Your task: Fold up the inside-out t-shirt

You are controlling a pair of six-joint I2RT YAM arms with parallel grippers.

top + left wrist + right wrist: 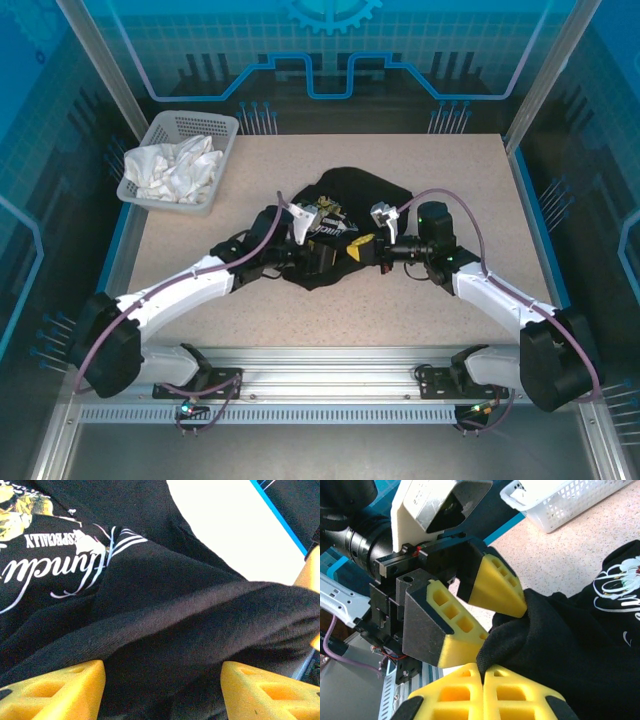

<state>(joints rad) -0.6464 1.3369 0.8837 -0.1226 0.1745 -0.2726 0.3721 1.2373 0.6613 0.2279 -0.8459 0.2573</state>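
Right hand, pinched shut on the black printed fabric t-shirt, should hold firm while the open left hand closes on the shirt.

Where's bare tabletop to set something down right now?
Free: table far right, between black t-shirt and right edge; near strip bounded by left arm, right arm and front rail; patch between white basket and left arm. Crowded: centre, where left gripper and right gripper meet at the t-shirt.
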